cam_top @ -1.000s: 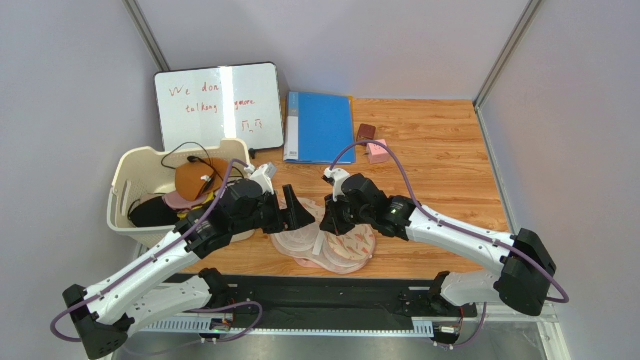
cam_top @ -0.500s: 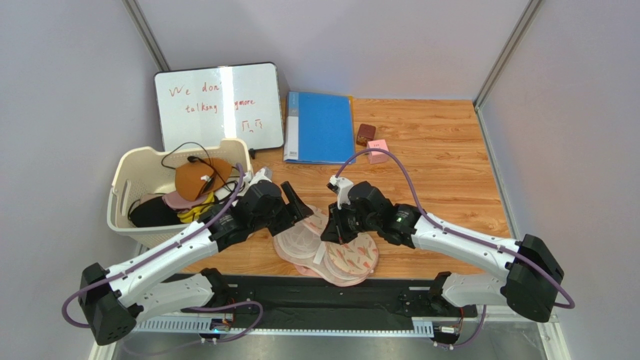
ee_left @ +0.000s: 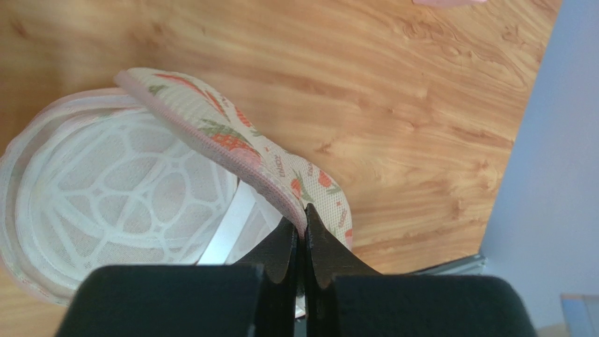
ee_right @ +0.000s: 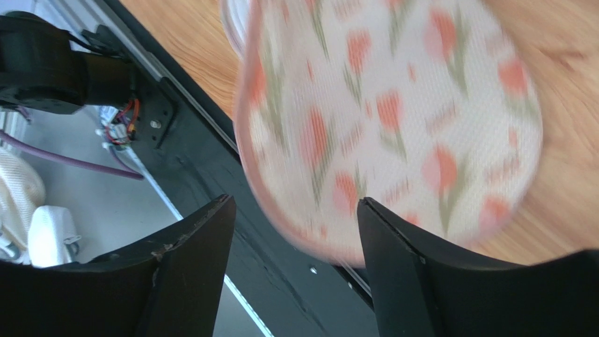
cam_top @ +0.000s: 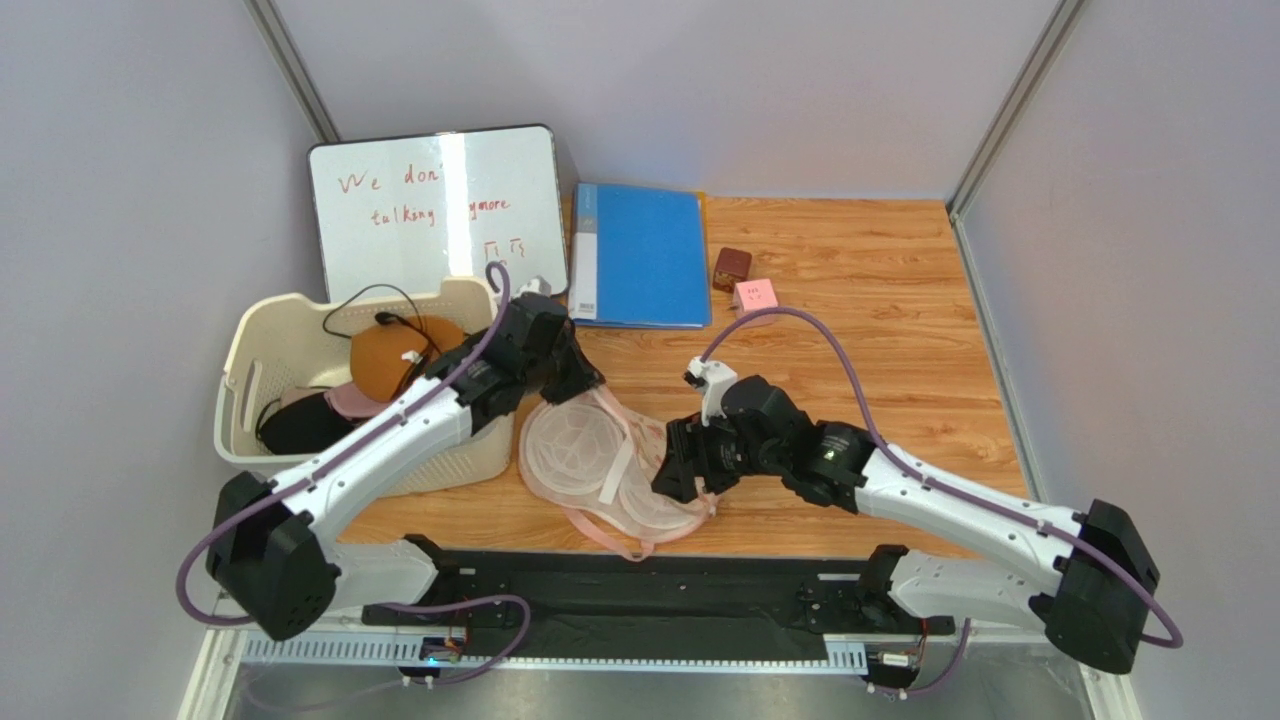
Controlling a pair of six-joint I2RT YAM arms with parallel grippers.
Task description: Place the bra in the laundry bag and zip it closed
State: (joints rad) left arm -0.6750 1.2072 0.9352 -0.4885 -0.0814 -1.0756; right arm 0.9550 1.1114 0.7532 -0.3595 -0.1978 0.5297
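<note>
Bag-opening step: left tool (ee_left: 302,235) pinches flap of beige-pink floral laundry bag (cam_top: 589,453), right tool (ee_right: 295,210) wide, empty. Next up: grab orange-brown bra (cam_top: 388,362).

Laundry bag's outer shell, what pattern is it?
The laundry bag is cream with red-and-green flower print, clearest in the right wrist view.

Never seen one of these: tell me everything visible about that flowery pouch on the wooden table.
The peanut-shaped, beige flower-printed laundry bag lies open on the wooden table, white mesh lining up, pink zip edging around. The left gripper, shut, pinches its lifted printed flap; the right gripper, jaws open, straddles a printed lobe, contact unclear.
</note>
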